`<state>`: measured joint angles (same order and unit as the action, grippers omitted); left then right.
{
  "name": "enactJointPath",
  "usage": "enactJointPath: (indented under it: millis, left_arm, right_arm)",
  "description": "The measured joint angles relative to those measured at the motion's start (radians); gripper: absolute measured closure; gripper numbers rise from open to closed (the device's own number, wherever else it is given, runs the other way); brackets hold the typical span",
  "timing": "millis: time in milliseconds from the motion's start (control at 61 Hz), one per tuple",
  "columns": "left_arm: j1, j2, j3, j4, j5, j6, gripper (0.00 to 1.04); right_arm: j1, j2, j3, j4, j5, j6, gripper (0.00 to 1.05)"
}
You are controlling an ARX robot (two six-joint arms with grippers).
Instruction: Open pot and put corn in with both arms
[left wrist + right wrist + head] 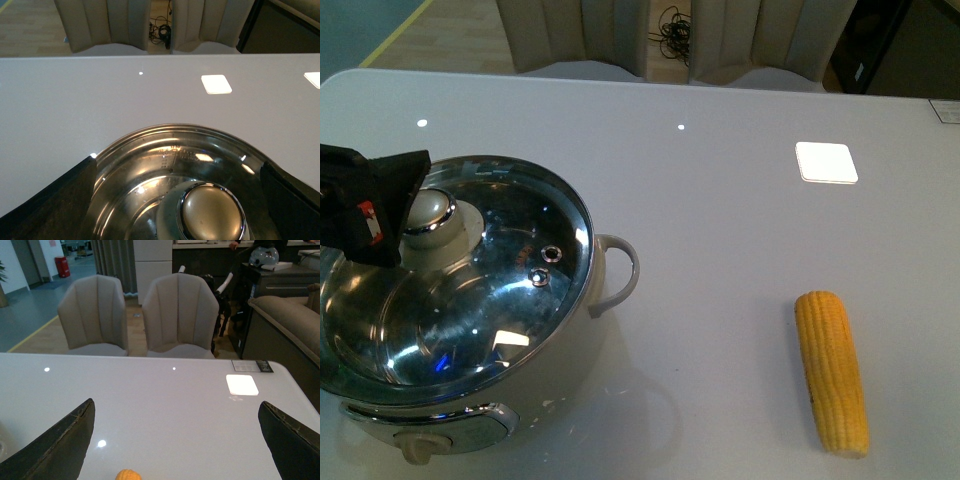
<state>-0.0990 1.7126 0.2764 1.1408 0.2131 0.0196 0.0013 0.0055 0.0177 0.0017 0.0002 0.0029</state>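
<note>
While the glass lid [500, 290] sits shut on the pot [575, 365], we see the left gripper [382, 205] hanging at the left edge of the front view, right at the lid's pale knob [430, 212]. From the left wrist view we can tell its jaws are wide apart: the two dark fingers [65, 195] stand on either side of the knob, with steel and glass showing between, and neither one touches it. Whether the gripper rests on the lid itself we cannot tell.

The pot stands at the near left of the white table [720, 200]. Its looped side handle [618, 275] points right and its beige front knob [425, 445] faces the near edge.

The corn [832, 370] lies flat on the table at the near right, well apart from the pot. It runs lengthwise from near to far, with its blunt end on the far side and its narrower end on the near side.

The right gripper [175, 404] shows only in its own wrist view. Its jaws are also spread wide and hold nothing, and just one yellow tip of the corn peeks in between its fingers [62, 445] at the picture's edge. Beyond the far edge of the table stand two beige chairs [180, 315]. A bright square reflection [825, 162] lies on the far right of the tabletop.
</note>
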Motion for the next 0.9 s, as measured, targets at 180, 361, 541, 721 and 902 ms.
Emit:
enactJointPath:
  millis: [180, 361, 541, 721, 902]
  left_arm:
    - [-0.043, 0.064, 0.014, 0.013, 0.003, 0.000, 0.07]
    - [-0.093, 0.121, 0.050, 0.030, -0.031, -0.007, 0.07]
    - [-0.125, 0.156, 0.060, 0.037, -0.046, 0.000, 0.07]
    - [-0.106, 0.199, 0.075, 0.061, -0.071, 0.017, 0.07]
    - [-0.088, 0.267, 0.077, 0.095, -0.095, 0.032, 0.07]
  right_arm:
    - [0.000, 0.000, 0.000, 0.000, 0.000, 0.000, 0.09]
    - [0.000, 0.000, 0.000, 0.000, 0.000, 0.000, 0.09]
    - [0.000, 0.000, 0.000, 0.000, 0.000, 0.000, 0.09]
    - [0.000, 0.000, 0.000, 0.000, 0.000, 0.000, 0.09]
    - [0.000, 0.000, 0.000, 0.000, 0.000, 0.000, 0.09]
